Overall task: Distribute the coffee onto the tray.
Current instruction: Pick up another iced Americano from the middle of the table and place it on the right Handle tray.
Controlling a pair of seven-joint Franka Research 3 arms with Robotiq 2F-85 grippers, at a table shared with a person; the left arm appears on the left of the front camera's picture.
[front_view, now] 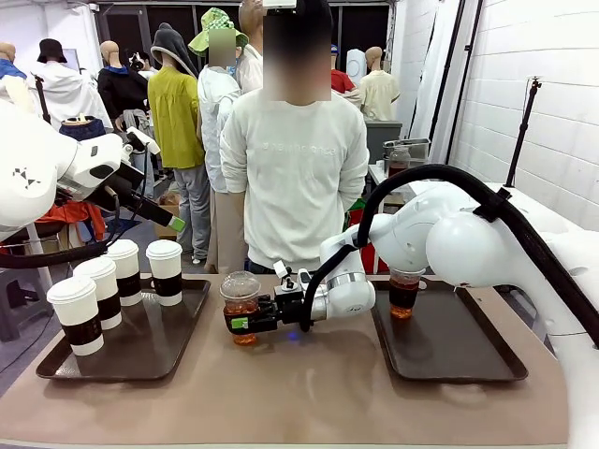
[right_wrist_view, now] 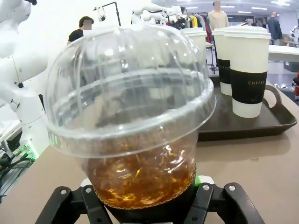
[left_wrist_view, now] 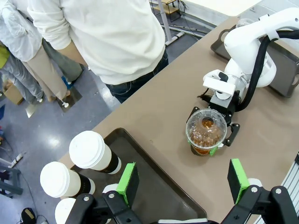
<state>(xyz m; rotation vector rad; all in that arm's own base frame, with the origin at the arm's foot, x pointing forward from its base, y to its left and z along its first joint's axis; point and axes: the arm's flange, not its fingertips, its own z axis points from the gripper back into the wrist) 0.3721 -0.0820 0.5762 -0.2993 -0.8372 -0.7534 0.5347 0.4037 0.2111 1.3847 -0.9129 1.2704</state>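
My right hand [front_view: 241, 324] is clenched around the clear plastic dome-lidded cup of amber coffee [front_view: 241, 301] mid-worktop [front_view: 309, 393], between the two dark trays; my left hand [left_wrist_view: 182, 179] hangs released above the left tray [left_wrist_view: 154, 186].

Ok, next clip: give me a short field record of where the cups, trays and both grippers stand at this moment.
left tray: four white paper cups standing on it
right tray: one clear dome-lidded cup at its far left corner
second clear cup: on the bare table between the trays, amber coffee inside
right gripper: shut on the second clear cup, reaching across the middle
left gripper: open, above the left tray's edge, holding nothing
person: standing at the far side
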